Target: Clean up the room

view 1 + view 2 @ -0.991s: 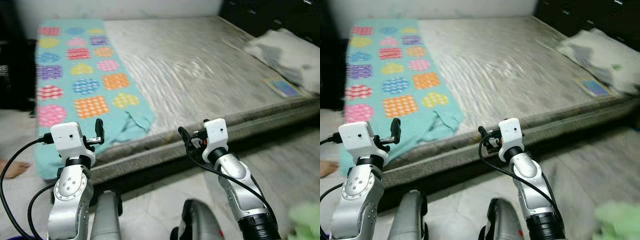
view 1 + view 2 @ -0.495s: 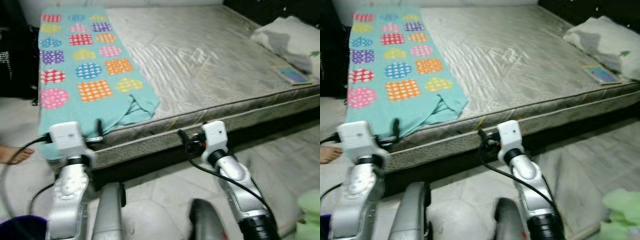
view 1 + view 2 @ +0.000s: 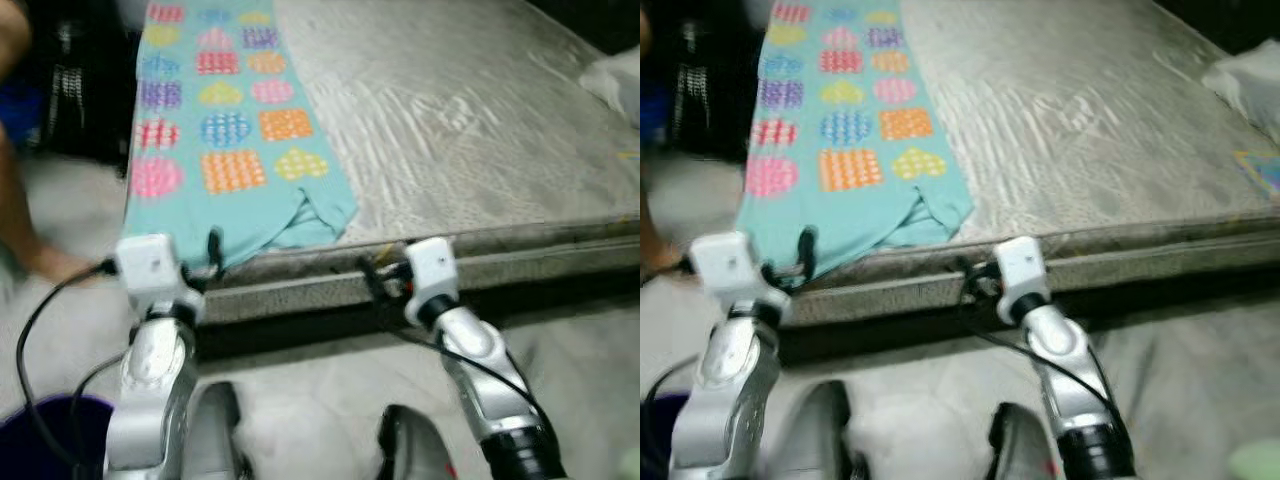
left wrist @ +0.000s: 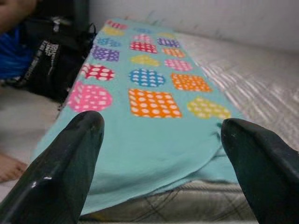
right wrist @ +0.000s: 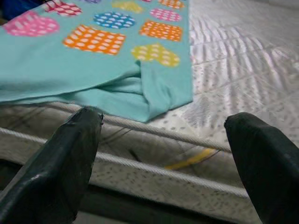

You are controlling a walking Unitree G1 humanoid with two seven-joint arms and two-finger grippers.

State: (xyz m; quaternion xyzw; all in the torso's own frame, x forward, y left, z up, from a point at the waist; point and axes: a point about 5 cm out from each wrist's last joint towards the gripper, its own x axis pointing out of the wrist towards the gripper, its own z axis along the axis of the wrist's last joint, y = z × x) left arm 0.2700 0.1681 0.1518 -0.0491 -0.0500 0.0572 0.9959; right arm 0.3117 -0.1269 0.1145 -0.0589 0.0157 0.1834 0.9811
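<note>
Teal cloth with bright dotted hearts and squares, a blanket (image 3: 235,150), lies along the left side of the bare grey mattress (image 3: 470,130). Its long axis runs from the upper left of the head views down toward the lower centre, parallel to the mattress's left edge. Its near end hangs a little over the front edge of the bed, and its near right corner (image 3: 315,215) is folded and rumpled.

Both arms are raised in front of the bed's near edge. The left pincer (image 4: 161,163) is low in the left of the head views and points up the length of the blanket, its two black fingers (image 4: 65,172) spread wide apart with nothing between them. The right pincer (image 5: 163,163) is near the lower centre and aims at the rumpled corner and the mattress piping, its fingers (image 5: 60,168) likewise wide apart and empty. Neither touches the cloth.

At the left edge of the head views a person's bare leg and foot (image 3: 40,255) stand on the pale floor (image 3: 300,370), blurred. A black bag (image 4: 51,60) sits beside the bed's left side. A pale pillow (image 3: 1250,80) lies at the right edge.
</note>
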